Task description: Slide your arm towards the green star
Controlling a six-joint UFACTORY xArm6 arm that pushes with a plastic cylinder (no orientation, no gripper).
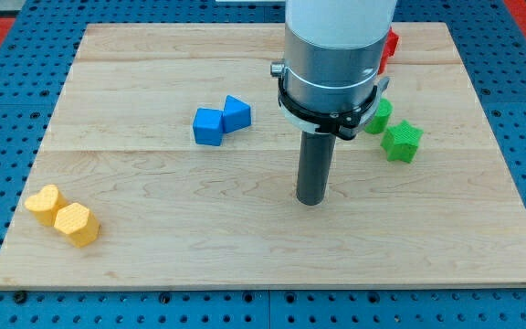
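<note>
The green star (401, 141) lies on the wooden board (153, 238) at the view's right. A second green block (379, 116), partly hidden by the arm, touches it on its upper left. My tip (311, 201) rests on the board near the middle, to the lower left of the green star, about a hand's width away from it. It touches no block.
Two blue blocks (208, 126) (236, 113) sit side by side left of the arm. A yellow heart (43, 203) and a yellow hexagon (76, 224) lie at the bottom left. A red block (390, 50) shows behind the arm at the top.
</note>
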